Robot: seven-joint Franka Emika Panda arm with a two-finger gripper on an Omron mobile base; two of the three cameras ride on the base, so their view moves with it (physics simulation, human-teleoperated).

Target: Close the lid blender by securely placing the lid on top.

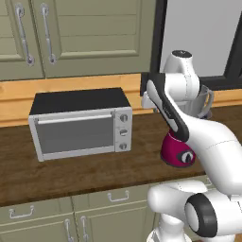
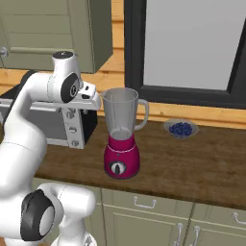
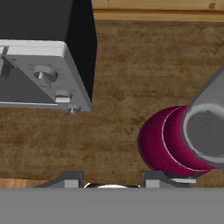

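- Right then, a dark wooden counter [image 2: 192, 168] ran under a black-framed window [image 2: 192, 43], with grey-green cabinets [image 1: 71, 33] above and drawers [image 2: 153, 206] below.
- Standing on that counter was the blender [image 2: 122, 139], its magenta base carrying a black dial and its clear jar open at the top, with nothing visible inside.
- To the blender's left, near it but apart, sat the silver toaster oven [image 1: 80, 125], door shut.
- To the blender's right, further back by the wall, a small bowl [image 2: 181, 129] held blueberries.
- Up over the gap between toaster oven and blender hung the gripper [image 3: 111, 183], pointing down at the counter just left of the blender's base.
- Its fingers were well apart; nothing was held between them.
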